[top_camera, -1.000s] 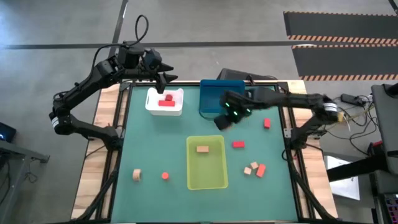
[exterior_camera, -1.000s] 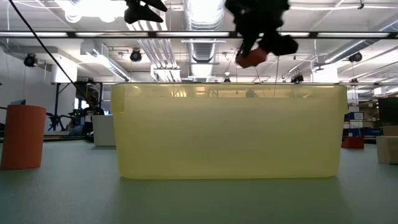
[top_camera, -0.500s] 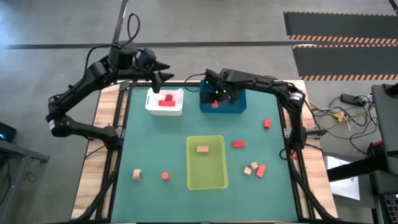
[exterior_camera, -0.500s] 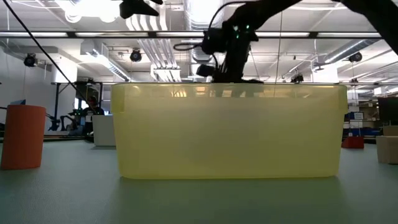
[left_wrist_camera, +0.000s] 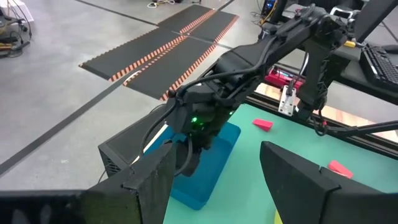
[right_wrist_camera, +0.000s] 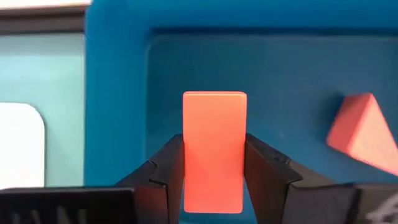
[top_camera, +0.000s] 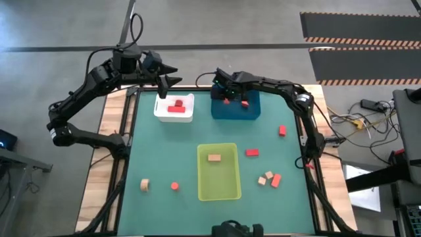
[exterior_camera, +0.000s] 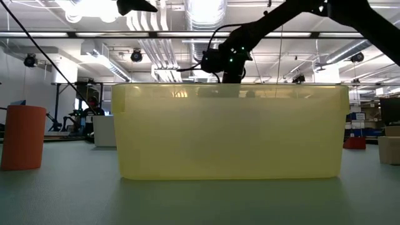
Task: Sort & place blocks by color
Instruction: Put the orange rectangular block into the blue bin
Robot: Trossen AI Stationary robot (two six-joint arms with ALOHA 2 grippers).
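Over blue bin [top_camera: 235, 108]: right gripper [right_wrist_camera: 214, 180] clamping coral block [right_wrist_camera: 214, 149]; left gripper [left_wrist_camera: 214, 180] parted, raised near white bin [top_camera: 174, 107].

A: Green bench [top_camera: 164, 151] top, and three bins out there: the white bin [top_camera: 160, 109] at the far edge, the blue bin [top_camera: 252, 112] just beside it.

B: And the yellow-green bin [top_camera: 227, 187] sits mid-bench, filling the low view. Off past the far side, hazard-striped black floor mats [top_camera: 358, 39]. Cables [top_camera: 371, 105] trail off at the right.
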